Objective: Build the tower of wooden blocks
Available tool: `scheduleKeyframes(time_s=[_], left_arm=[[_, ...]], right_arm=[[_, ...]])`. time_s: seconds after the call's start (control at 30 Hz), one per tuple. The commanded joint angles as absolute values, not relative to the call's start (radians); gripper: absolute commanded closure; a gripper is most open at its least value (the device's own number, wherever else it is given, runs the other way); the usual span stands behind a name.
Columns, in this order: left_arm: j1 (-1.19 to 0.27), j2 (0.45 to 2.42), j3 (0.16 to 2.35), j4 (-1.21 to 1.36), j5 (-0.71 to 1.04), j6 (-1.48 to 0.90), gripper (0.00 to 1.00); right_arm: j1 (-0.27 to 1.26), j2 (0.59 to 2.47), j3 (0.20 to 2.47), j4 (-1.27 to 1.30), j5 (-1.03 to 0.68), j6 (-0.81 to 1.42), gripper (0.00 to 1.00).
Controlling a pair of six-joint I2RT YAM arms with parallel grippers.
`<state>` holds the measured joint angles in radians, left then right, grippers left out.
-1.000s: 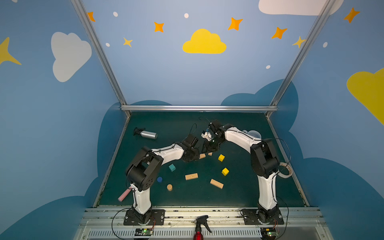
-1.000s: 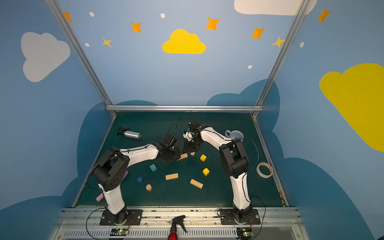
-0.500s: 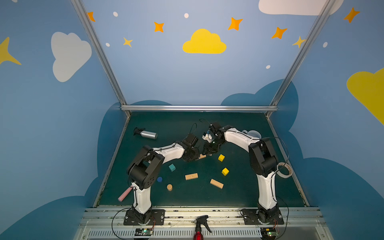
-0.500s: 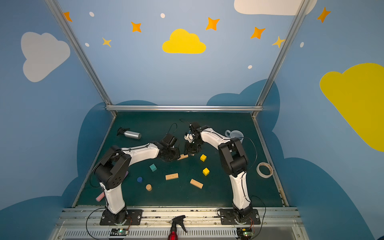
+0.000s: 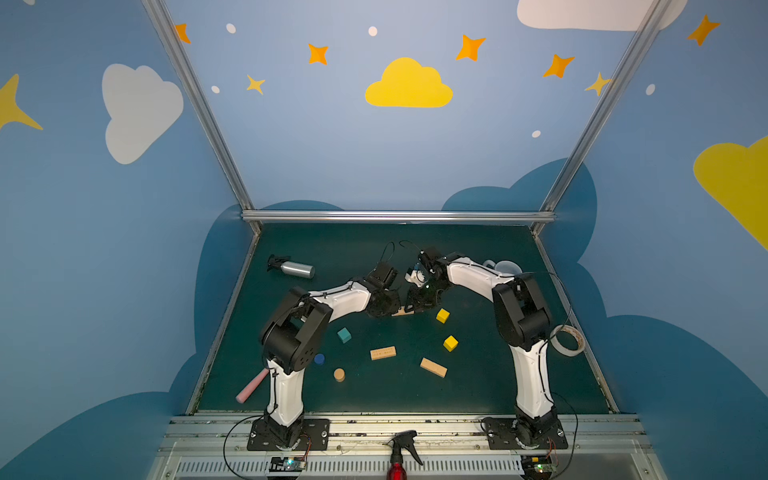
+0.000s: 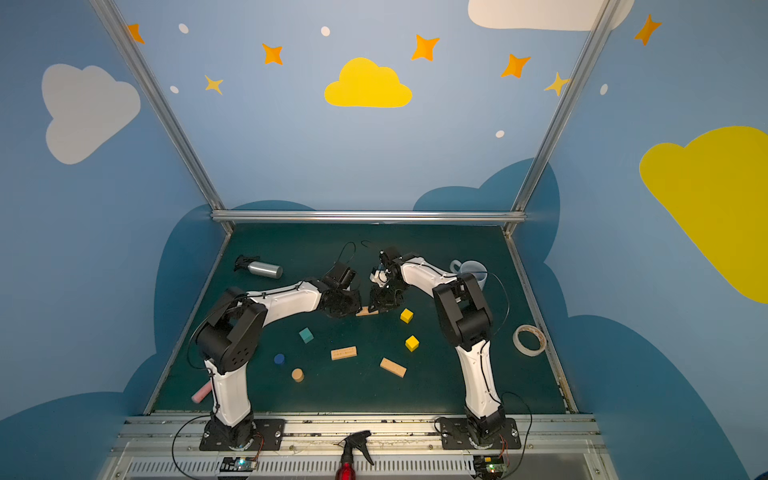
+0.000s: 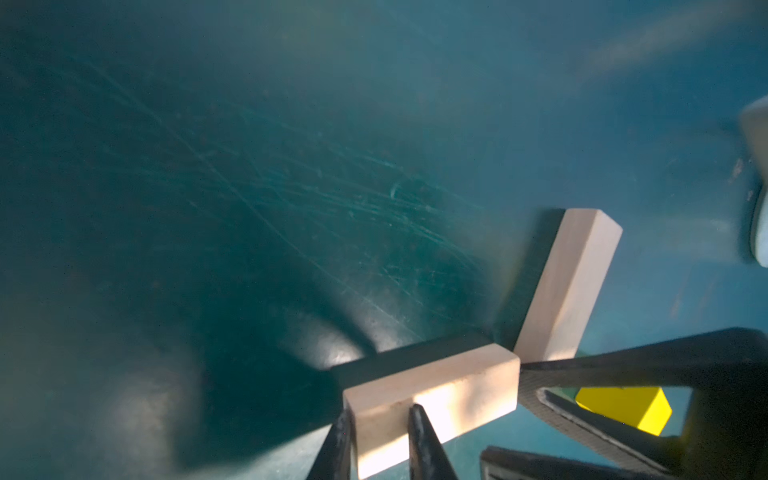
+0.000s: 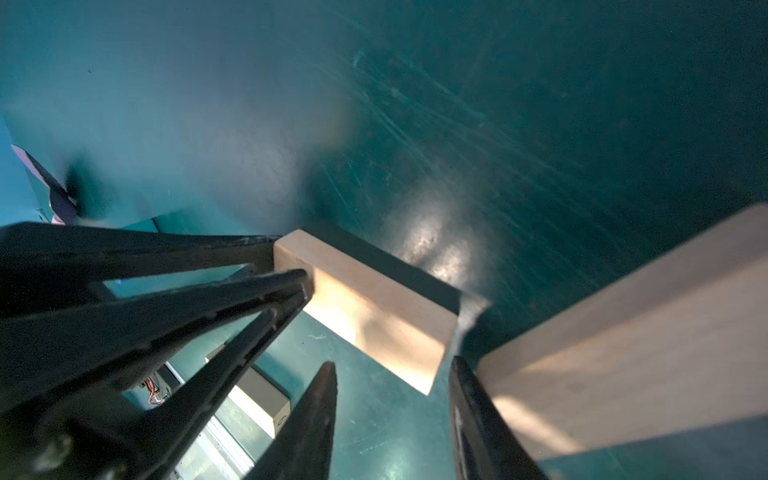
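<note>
Where the two arms meet near the middle of the green tabletop, the left tool is closed on a tan plank. One black finger presses on each long face near one end. This plank sits low, down at the tabletop.

A second plank lies at a right angle to it, so the pair forms an L. Its near end is just beside the far end of the held one. Whether the two touch, I cannot tell.

The right tool is open, its fingers spread with nothing clamped between them. One finger is just beside the second plank. In both top views the two tools almost meet over this spot, and only a sliver of plank shows between them.

The other blocks lie loose and apart, nearer the front:
- Two more planks lie flat near the centre.
- Two yellow cubes sit to the right, the farther one near the right tool.
- A teal cube, a blue cylinder and a tan cylinder sit to the left, near the left arm.

A silver bottle lies on its side at the far left. A mug stands behind the right arm, and a tape roll rests at the right edge.
</note>
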<state>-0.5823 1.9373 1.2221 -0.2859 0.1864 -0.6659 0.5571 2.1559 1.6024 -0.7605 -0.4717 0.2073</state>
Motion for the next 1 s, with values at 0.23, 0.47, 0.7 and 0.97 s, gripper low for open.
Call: scheduleKeyframes(time_s=[0.23, 0.47, 0.7, 0.97], left_arm=[[-0.560, 1.975, 1.275, -0.351, 0.161, -0.628, 0.79], [-0.557, 2.003, 1.300, -0.348, 0.182, -0.624, 0.80], [-0.551, 2.037, 1.348, -0.355, 0.203, -0.614, 0.80], [-0.540, 2.063, 1.400, -0.370, 0.206, -0.607, 0.80]], right_arm=[[0.552, 2.177, 1.603, -0.742, -0.501, 0.238, 0.68], [0.555, 2.187, 1.609, -0.738, -0.505, 0.252, 0.71], [0.556, 2.197, 1.636, -0.737, -0.498, 0.265, 0.73], [0.554, 2.221, 1.675, -0.758, -0.491, 0.269, 0.75]])
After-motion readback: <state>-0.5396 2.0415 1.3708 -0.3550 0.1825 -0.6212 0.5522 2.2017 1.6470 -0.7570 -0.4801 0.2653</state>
